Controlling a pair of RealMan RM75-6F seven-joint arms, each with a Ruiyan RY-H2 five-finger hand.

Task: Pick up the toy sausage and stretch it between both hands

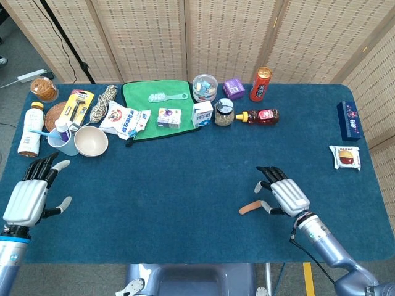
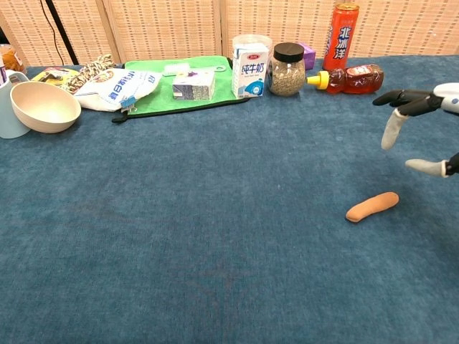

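Silver-backed, black-fingered right hand [image 1: 285,193], bluish forearm

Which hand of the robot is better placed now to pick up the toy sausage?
The right hand. It hovers open right beside the toy sausage, fingers spread toward it. The left hand sits open at the table's far left edge, well away.
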